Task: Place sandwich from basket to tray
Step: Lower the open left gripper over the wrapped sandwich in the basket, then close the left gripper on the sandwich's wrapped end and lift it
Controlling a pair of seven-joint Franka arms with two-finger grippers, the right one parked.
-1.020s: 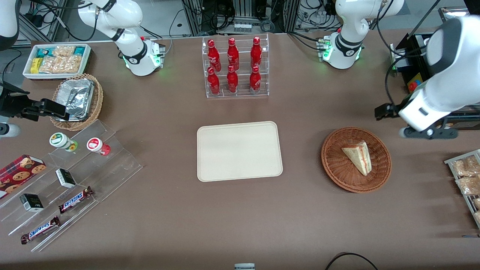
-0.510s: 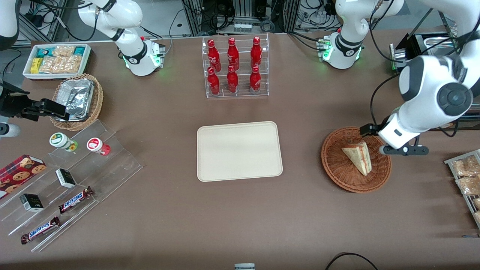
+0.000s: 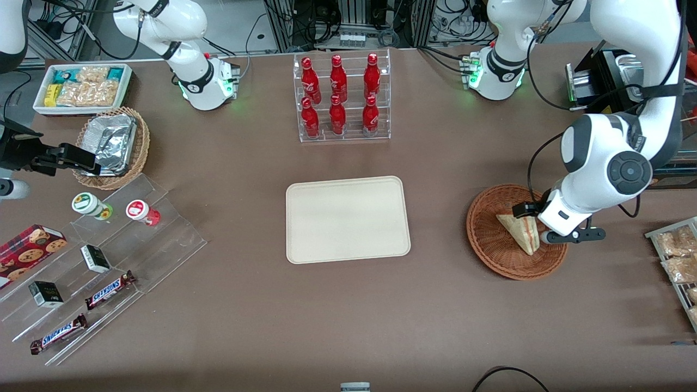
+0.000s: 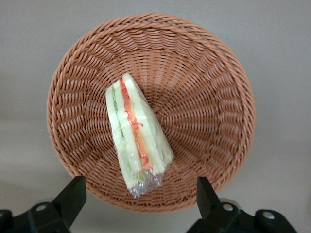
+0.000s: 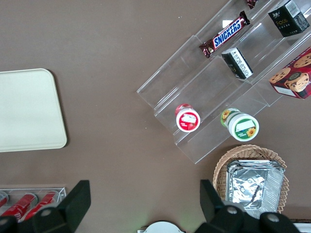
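In the basket (image 4: 150, 111), toward the working arm's end of the table: sandwich (image 4: 137, 133), lying on its side, filling edge up. Gripper (image 4: 141, 196): above the basket, fingers spread wide, holding nothing. Tray (image 3: 347, 219): well apart, mid-table. Advice: centre the jaws across the wedge's bread faces, descend clear of the wicker rim, close gently.
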